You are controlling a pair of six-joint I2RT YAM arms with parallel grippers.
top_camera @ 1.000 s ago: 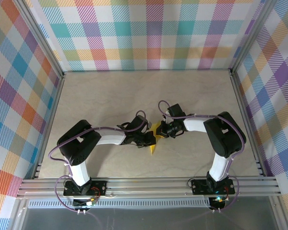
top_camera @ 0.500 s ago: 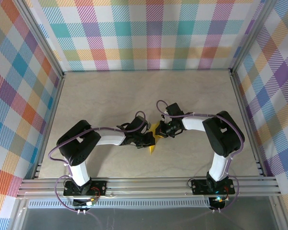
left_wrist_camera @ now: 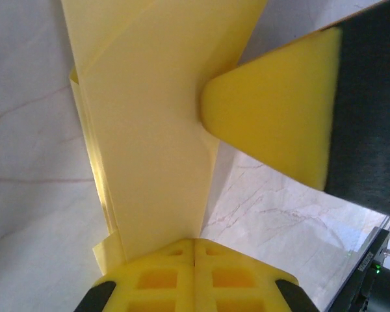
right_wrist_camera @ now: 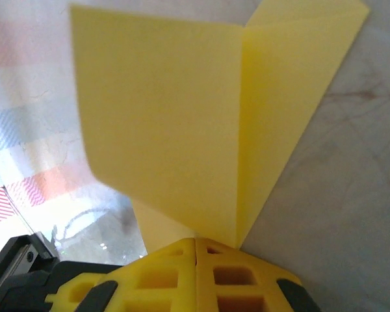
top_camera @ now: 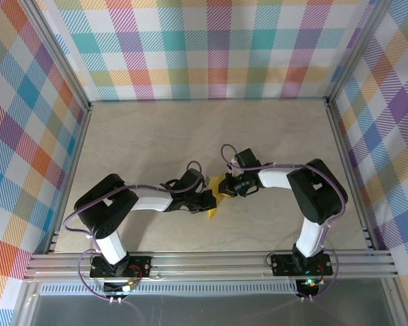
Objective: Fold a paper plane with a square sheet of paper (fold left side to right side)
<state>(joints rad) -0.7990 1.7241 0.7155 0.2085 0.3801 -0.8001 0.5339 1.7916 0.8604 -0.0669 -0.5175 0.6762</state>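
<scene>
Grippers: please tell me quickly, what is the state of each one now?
Left gripper: closed, pinching the folded yellow paper.
Right gripper: closed, pinching the same paper.

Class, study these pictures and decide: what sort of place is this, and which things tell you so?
Most likely a lab robot cell: the left arm and right arm bolted to an aluminium rail, a marble-look table boxed in by checked panels, and one folded yellow paper between them.
</scene>
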